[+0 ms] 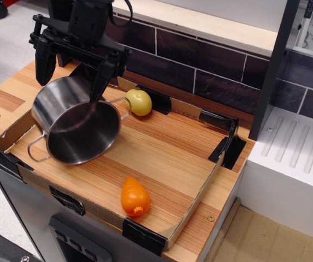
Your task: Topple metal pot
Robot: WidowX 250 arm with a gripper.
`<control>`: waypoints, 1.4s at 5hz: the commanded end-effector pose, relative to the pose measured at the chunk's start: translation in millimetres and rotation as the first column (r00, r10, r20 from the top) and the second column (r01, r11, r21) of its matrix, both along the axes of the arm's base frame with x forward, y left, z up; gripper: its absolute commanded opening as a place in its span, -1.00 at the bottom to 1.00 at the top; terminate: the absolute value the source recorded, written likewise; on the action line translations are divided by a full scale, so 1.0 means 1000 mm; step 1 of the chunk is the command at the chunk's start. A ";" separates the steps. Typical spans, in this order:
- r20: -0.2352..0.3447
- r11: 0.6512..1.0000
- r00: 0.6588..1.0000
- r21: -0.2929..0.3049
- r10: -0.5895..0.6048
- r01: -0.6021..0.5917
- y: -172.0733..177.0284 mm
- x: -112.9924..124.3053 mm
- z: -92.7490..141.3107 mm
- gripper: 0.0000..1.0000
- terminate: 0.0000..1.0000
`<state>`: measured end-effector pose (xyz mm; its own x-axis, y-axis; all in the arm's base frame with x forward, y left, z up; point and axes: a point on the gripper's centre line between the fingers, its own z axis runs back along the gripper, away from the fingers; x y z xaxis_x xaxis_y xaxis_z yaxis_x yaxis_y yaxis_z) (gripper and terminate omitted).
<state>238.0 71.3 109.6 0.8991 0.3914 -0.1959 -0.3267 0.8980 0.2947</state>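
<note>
The pot [78,127] occupies the left end of the table [167,158]. Right of the pot, the table is open up to the low cardboard wall [200,191]. Obstacles: potato [139,102] just behind-right of the pot, carrot [134,197] in front-right. The gripper [69,68] hangs directly above the pot.

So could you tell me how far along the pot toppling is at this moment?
Mostly done: the metal pot is tipped well over, its mouth facing sideways. The gripper is open just above it, holding nothing. Left: confirming the pot has settled and pulling the arm clear.
</note>
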 end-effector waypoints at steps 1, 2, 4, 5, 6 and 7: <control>0.081 0.999 0.997 -0.052 -0.011 0.016 0.005 0.005 0.023 1.00 -1.00; 0.062 0.992 0.998 -0.117 -0.031 0.038 0.003 0.004 0.030 1.00 -1.00; 0.107 0.947 0.992 -0.304 -0.072 0.101 0.006 0.000 0.062 1.00 -1.00; 0.222 0.868 0.973 -0.468 -0.067 0.166 0.017 0.004 0.094 1.00 -1.00; 0.257 0.811 0.966 -0.557 -0.036 0.178 0.029 0.008 0.113 1.00 -1.00; 0.257 0.811 0.966 -0.557 -0.036 0.178 0.029 0.008 0.113 1.00 -1.00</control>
